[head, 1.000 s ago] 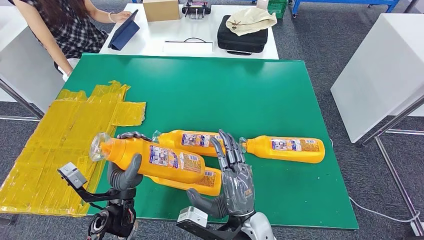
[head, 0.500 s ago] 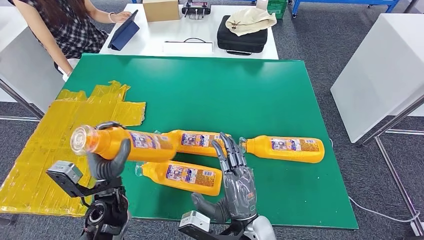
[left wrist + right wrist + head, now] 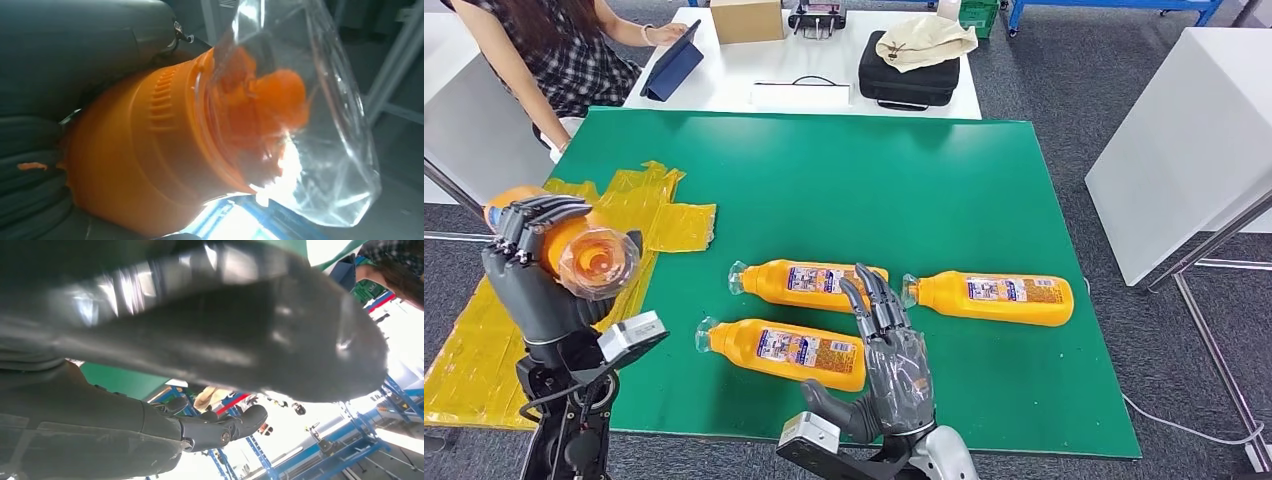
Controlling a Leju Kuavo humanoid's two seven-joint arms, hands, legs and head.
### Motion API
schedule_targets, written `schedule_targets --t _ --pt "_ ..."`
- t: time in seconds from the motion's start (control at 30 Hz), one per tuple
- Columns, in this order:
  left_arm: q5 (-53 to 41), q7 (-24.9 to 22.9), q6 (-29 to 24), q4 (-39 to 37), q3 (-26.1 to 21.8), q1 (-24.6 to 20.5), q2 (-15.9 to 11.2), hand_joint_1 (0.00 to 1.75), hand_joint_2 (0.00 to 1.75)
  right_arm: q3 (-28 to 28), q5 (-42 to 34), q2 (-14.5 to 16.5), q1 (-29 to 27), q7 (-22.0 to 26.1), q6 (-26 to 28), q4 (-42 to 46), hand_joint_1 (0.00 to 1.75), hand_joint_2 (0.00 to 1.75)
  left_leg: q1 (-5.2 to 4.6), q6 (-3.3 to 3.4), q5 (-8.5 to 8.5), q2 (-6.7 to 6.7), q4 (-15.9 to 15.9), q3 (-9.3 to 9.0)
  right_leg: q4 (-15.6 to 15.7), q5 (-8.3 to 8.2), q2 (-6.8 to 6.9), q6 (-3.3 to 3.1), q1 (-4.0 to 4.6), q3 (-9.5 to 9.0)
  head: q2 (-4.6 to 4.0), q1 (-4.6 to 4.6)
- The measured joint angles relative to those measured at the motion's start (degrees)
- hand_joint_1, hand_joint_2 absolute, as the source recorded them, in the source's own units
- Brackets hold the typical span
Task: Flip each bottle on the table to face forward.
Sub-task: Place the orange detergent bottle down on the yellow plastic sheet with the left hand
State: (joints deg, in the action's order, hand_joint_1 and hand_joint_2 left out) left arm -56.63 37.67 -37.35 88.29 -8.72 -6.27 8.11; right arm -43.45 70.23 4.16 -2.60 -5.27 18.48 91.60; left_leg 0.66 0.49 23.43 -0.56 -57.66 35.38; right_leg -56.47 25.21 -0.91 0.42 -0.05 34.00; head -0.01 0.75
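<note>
Your left hand (image 3: 529,262) has swung the bottle it holds (image 3: 574,250) clear of the cluster and up off the table: a second ago that bottle lay low across the two nearest ones with its neck pointing left, half a second ago it was lifted and level, and now it sits high at the left, over the yellow taped patch (image 3: 574,260), with its wrapped cap end turned toward the camera. The fingers (image 3: 534,215) curl over the top of the orange body, so the grip is closed around the bottle; the left wrist view confirms this, showing the orange shoulder (image 3: 145,165) nestled in the hand and the clear plastic wrap (image 3: 310,125) over the cap. Your right hand (image 3: 889,360) has barely shifted, hovering with its fingers spread and holding nothing, just beside the near bottle (image 3: 789,352). Lifting the held bottle has uncovered that near bottle fully, so you can now see three bottles lying on the green table (image 3: 944,180): the near one, the middle bottle (image 3: 809,283) behind it, and the right bottle (image 3: 994,298), all with necks pointing left and printed labels facing up. In my judgement the held bottle is mid-turn, not yet set down, so its flip is unfinished; you will need a clear spot on the green to lay it back, away from the other three, and whether those three already count as facing forward I cannot tell
</note>
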Motion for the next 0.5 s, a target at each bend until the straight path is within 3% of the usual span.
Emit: schedule_targets --t 0.13,0.2,0.33,0.43,0.5 --pt "-7.4 -0.3 0.0 0.0 -1.6 -0.2 0.1 1.75 1.75 0.5 -0.1 0.3 0.0 0.0 -1.0 0.5 0.00 0.00 0.00 0.00 -0.01 -0.01 0.0 0.00 0.0 0.00 0.01 0.00 0.00 0.00 0.01 0.01" --pt "-14.9 -3.0 0.0 -0.6 -1.8 -0.5 -0.1 1.75 1.75 1.0 -0.2 0.3 0.0 -0.1 -1.9 1.2 0.00 0.00 0.00 0.00 -0.01 0.00 0.0 0.00 0.0 0.00 0.01 0.00 0.00 0.01 0.01 -0.01" --pt "-29.6 -17.3 0.0 -8.3 2.0 -3.3 -3.2 1.75 1.75 2.1 -0.6 0.3 -0.1 0.2 -3.0 2.4 0.00 0.00 -0.01 -0.01 -0.01 -0.02 0.0 -0.03 0.0 0.00 0.01 0.00 -0.01 0.01 0.01 0.00" --pt "-32.8 -30.7 0.1 -21.6 9.7 -7.9 -7.4 1.75 1.75 2.7 -0.7 0.3 -0.1 1.0 -3.1 2.5 0.00 0.00 0.00 -0.06 -0.06 0.00 0.0 -0.06 0.0 -0.02 0.01 -0.01 -0.01 0.00 0.01 0.00" --pt "-33.1 -35.4 0.8 -31.3 16.5 -11.1 -9.8 1.75 1.75 2.8 -1.0 0.3 -0.1 1.4 -3.4 2.5 0.00 0.00 0.00 -0.08 -0.08 0.01 0.0 -0.07 0.0 -0.03 0.00 -0.02 0.00 -0.02 0.01 0.01"
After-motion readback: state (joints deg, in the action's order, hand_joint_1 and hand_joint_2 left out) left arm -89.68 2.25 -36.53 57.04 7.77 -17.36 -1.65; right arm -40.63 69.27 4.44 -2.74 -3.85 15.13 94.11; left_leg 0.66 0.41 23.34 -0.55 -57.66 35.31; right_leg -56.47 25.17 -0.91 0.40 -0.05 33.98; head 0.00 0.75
